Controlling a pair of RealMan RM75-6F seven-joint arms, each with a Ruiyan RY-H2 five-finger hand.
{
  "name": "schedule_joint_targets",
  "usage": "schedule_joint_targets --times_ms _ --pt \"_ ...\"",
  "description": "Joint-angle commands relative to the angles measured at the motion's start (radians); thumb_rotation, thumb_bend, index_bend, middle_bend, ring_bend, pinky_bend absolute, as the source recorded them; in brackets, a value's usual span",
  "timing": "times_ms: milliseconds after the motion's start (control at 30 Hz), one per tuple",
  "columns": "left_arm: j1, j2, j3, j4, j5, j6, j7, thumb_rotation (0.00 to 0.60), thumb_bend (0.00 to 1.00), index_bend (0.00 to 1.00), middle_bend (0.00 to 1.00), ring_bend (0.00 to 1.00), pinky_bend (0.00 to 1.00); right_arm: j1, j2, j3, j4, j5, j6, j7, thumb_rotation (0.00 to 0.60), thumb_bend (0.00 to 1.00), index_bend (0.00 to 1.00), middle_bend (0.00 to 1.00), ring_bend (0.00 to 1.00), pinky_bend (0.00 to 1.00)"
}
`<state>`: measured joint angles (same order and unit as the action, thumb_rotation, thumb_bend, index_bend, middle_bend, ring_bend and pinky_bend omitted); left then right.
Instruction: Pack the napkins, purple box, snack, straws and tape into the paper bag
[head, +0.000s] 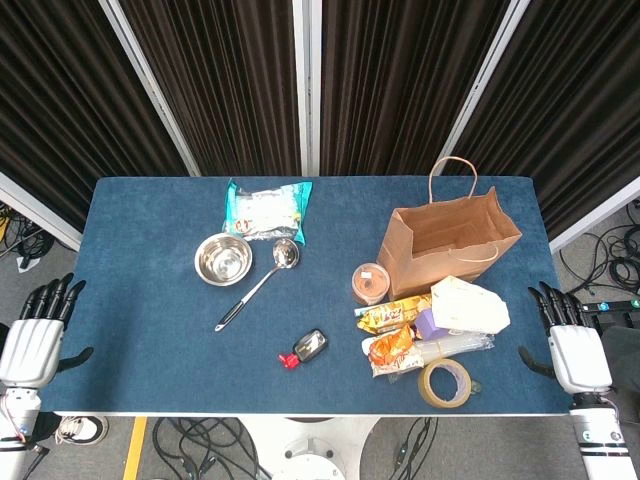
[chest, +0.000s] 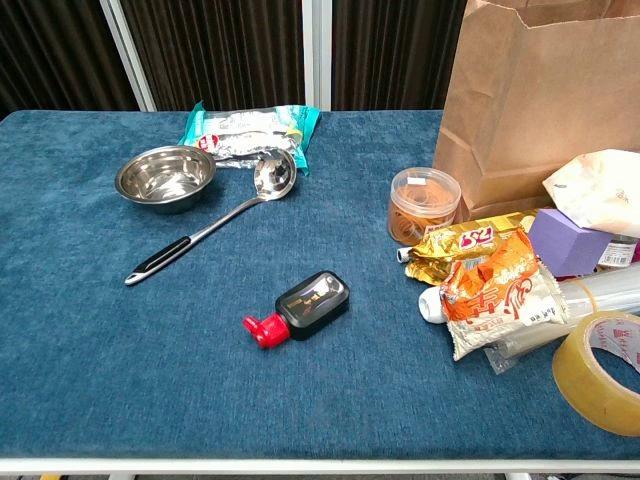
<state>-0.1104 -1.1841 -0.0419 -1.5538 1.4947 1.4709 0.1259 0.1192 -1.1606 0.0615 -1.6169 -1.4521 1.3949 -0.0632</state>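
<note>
Two hands of mine sit off the near corners of the blue desk (head: 150, 340): my left hand (head: 35, 335) and my right hand (head: 570, 345), each with fingers straight and apart, holding nothing, touching nothing.

Nearest on my right lies the roll of tape (chest: 603, 370), flat on the cloth. Just behind it the clear packet of straws (head: 460, 347) lies crosswise, with the orange snack bag (chest: 500, 295) resting partly over its end. A gold snack packet (chest: 465, 240) lies beside that. The purple box (chest: 570, 240) sits behind the straws, and the white napkins (head: 470, 305) lean over it, against the front of the paper bag (head: 445, 240). The bag stands upright, mouth open, handle up. A round lidded tub (chest: 425, 205) stands just left of the bag.

Toward the middle lies a small black bottle with a red cap (chest: 300, 308). Farther off are a ladle (chest: 215, 225), a steel bowl (chest: 165, 178) and a teal packet (head: 267, 210).
</note>
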Motion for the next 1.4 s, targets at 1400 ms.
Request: schedule_joint_targets --times_ms 1400 --pt "-0.014 -0.028 0.021 0.087 0.009 -0.037 -0.048 0.6 0.13 0.06 0.0 0.0 0.12 0.166 -0.281 0.085 0.15 0.186 -0.17 -0.132 0.6 0.23 0.26 0.24 0.18 0.29"
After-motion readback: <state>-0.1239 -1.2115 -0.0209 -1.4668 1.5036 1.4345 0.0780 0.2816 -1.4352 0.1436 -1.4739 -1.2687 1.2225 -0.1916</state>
